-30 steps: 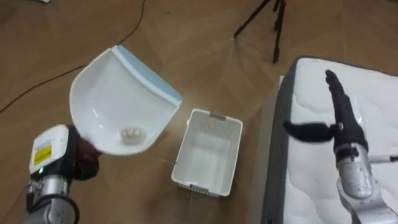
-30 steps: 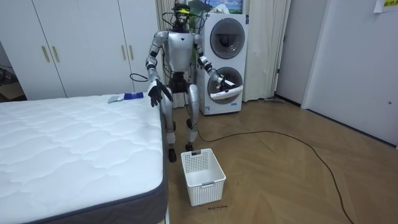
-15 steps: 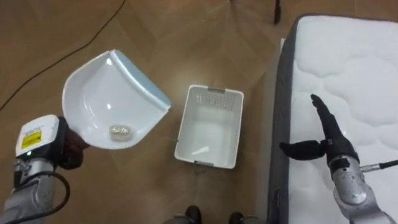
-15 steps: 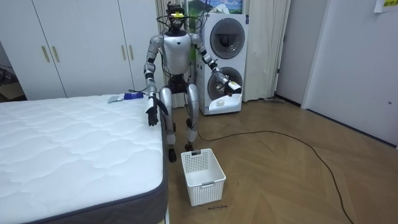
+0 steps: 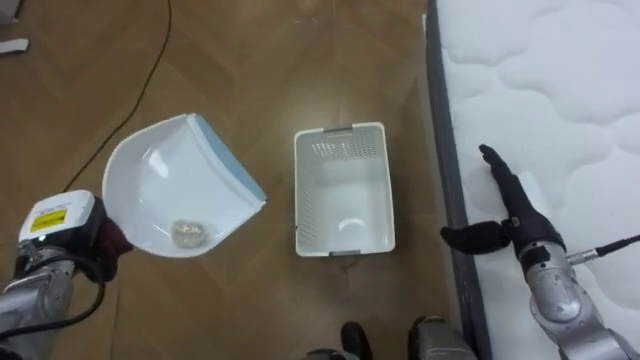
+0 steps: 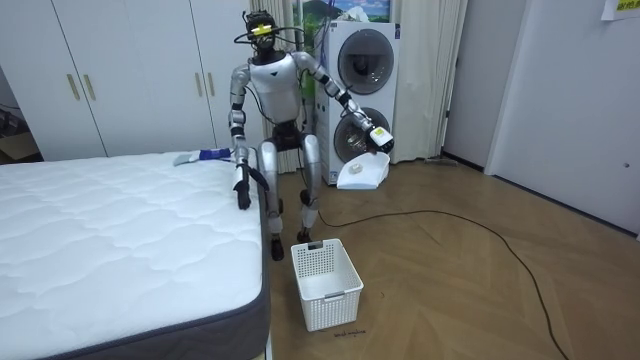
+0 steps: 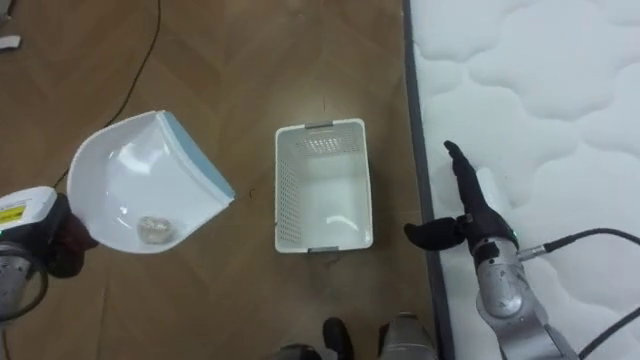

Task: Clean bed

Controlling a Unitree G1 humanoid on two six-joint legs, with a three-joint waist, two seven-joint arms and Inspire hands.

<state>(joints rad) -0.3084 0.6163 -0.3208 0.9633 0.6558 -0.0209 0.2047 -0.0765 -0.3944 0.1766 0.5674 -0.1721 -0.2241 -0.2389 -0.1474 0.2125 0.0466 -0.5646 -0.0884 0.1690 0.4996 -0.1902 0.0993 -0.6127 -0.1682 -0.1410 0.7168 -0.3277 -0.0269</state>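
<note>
Left eye view: white basket [image 5: 341, 152] sits between dustpan [image 5: 165, 188] and bed [image 5: 560, 90].

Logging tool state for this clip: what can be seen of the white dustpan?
The dustpan is a white scoop that looks like plastic. It has a rounded back wall and a pale blue strip along its straight front lip. It is held off the wooden floor, its open face turned up toward the head camera, beside the white basket and not touching it. A small pale crumpled scrap lies inside by the back wall. The left hand grips its rear end.
</note>
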